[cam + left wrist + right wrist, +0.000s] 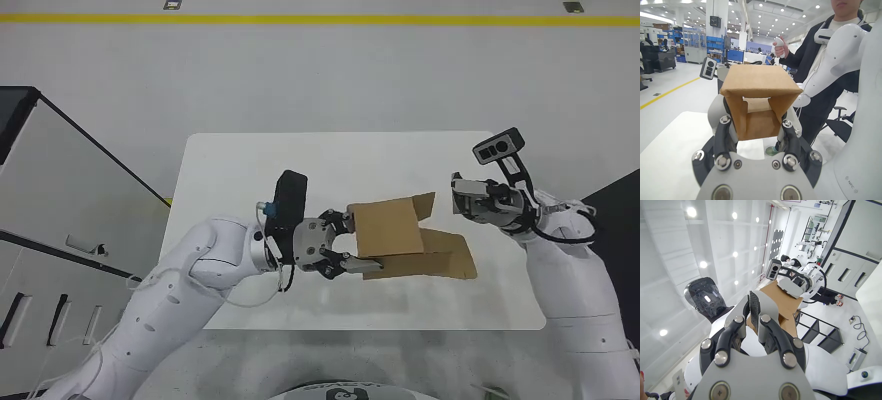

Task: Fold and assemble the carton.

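My left pincer [358, 240] clamps the opened carton [395, 230] square; my right pincer [455, 192] — closed, empty — hangs at its three o'clock. Next, I judge: fold the end flaps.

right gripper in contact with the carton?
Apart. The top view shows a strip of bare table between the right gripper and the nearest raised flap of the carton.

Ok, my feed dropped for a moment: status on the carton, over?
Left gripper shut on carton, which is opened into an open-ended tube. Right gripper shut, just off the far flap. Nothing between them.
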Motion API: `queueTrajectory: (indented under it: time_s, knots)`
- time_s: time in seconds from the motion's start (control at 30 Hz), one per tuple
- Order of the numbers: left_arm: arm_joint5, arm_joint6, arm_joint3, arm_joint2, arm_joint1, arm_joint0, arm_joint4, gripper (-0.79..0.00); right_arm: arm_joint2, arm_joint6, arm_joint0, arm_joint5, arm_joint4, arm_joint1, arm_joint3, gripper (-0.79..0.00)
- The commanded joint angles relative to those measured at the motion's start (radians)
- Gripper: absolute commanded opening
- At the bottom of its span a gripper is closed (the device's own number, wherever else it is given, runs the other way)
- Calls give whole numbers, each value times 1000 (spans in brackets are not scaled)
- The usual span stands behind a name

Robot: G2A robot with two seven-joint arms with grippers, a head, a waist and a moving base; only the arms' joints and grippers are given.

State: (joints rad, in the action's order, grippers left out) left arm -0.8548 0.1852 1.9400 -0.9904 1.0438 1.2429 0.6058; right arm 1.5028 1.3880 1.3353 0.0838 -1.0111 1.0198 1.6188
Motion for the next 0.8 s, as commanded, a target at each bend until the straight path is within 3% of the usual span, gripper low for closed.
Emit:
queueTrajectory:
  time_s: [0.0, 0.33, 0.77]
  knots:
    - [2, 4, 7, -10, -2, 8, 24, -785, 0, -11, -5, -7, 21, -1, -2, -785]
    - [12, 44, 49, -46, -9, 40, 102, -785, -41, -53, -41, -68, 119, -2, -4, -785]
    - [32, 47, 59, -62, -11, 61, 107, -785, -119, -18, -76, -118, 161, 2, -15, -785]
